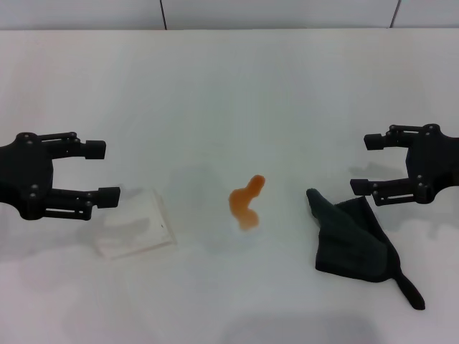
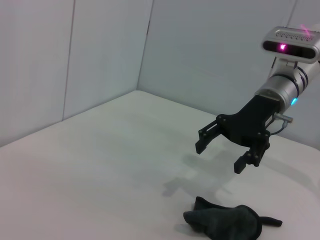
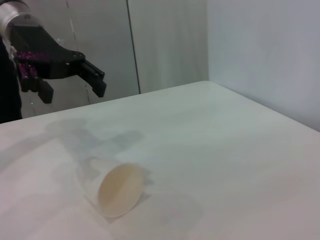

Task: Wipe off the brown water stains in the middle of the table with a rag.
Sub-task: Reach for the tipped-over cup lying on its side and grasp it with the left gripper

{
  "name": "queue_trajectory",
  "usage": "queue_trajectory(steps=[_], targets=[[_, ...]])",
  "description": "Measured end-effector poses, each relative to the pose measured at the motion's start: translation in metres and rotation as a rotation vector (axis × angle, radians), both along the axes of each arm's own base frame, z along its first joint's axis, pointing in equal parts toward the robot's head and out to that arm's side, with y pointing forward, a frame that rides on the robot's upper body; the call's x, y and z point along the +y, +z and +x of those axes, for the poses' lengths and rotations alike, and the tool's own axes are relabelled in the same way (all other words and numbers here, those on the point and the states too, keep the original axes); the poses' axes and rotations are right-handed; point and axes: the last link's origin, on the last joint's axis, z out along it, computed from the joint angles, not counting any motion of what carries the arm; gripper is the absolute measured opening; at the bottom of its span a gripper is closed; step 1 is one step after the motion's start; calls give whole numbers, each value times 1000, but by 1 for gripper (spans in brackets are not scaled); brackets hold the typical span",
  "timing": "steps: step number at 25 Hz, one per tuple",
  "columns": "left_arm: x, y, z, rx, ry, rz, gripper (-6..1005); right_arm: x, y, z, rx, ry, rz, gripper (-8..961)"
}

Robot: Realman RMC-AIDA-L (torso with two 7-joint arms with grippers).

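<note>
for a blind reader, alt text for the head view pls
An orange-brown stain sits mid-table, a dark rag to its right. Open left hand and right hand hover at either side; a white cup lies left.

Words: none to read anywhere.
Numbers: none.
Labels or brand names: none on anything I can see here.

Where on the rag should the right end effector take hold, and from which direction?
Probably the bunched, raised fold at the rag's end nearest the brown water stains, approached from above. The rest lies flat on the table, and the pointed tail is thin. The right end effector hovers open just behind it.
</note>
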Motion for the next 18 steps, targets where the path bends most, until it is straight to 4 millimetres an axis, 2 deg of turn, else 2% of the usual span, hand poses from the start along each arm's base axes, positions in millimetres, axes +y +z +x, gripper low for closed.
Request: queue_trajectory(steps=[18], targets=[[0,0,0,-2,0,1,888,1,0,-1,-1,1,3,844]])
